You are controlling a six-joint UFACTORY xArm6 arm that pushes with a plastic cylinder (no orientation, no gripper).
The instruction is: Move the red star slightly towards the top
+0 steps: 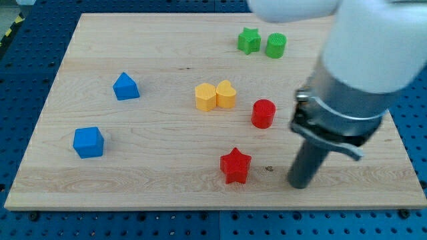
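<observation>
Now approach step: my tip (300, 185) on board, near red star (235, 165) at its view-right, slightly lower, clear gap between. No jaws on this rig, bare rod only, nothing gripped. Red cylinder (263, 113) sits above-left of tip, above star. Next move likely: swing tip under star's view-bottom edge, then short push toward view's top, stopping well short of red cylinder.

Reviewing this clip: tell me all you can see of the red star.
The red star is a small, chunky, matte block with five blunt points, seemingly plastic. It lies flat on the wooden board near the view's bottom, below the red cylinder. Nothing touches it; my tip stands apart on the view's right.
</observation>
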